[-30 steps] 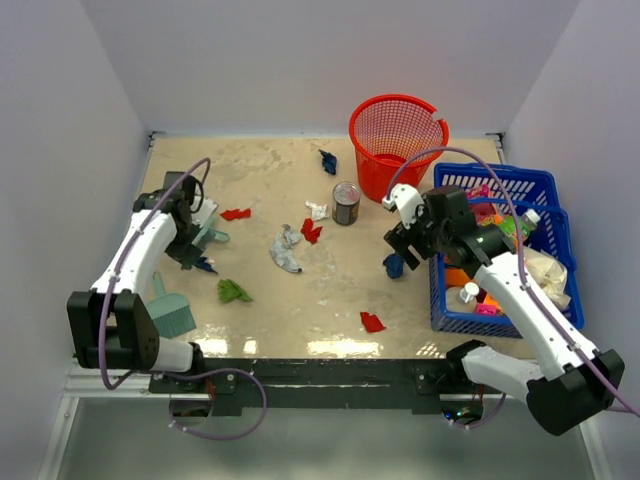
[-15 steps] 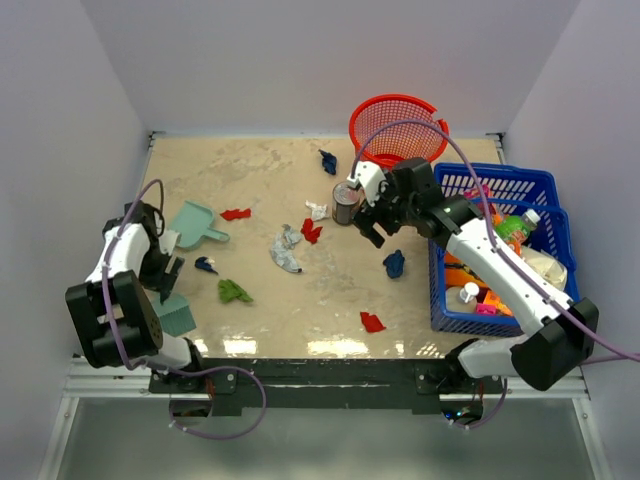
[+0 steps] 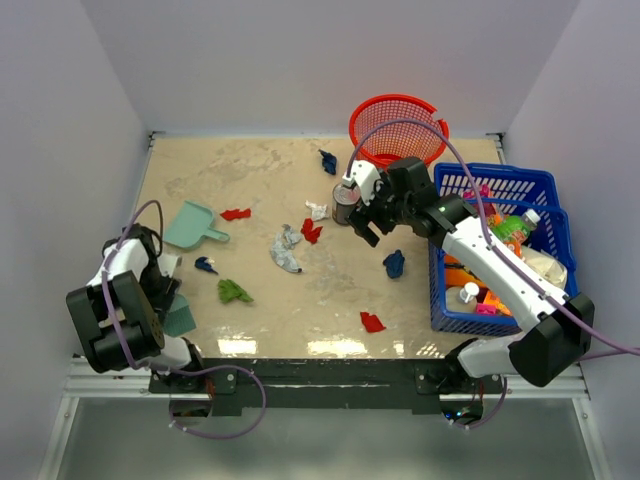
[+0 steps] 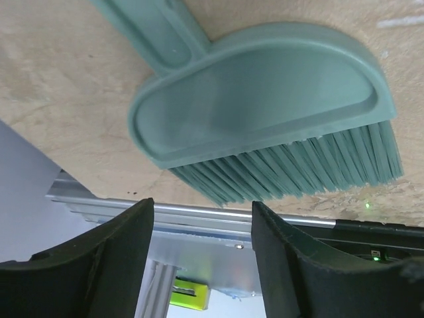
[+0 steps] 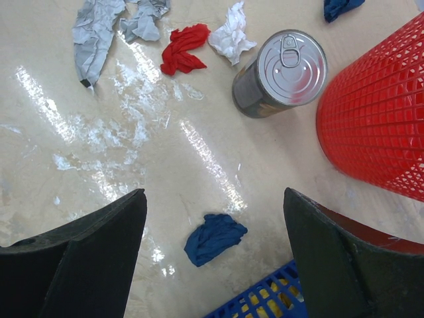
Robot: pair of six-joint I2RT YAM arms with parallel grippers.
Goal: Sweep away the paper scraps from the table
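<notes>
Paper scraps lie across the table: red, dark blue, white, red, grey-blue, small dark blue, green, dark blue, red. My right gripper is open and empty above the table beside the tin can. The right wrist view shows a dark blue scrap between its fingers, with red, white and grey-blue scraps beyond. My left gripper is open over the teal brush.
A teal dustpan lies at the left. A red mesh basket stands at the back right. A blue crate of packaged goods fills the right side. The brush lies by the front rail.
My left gripper drew back from the dustpan toward the near left corner, over the brush. My right gripper moved from above the dark blue scrap by the crate to the tin can.
</notes>
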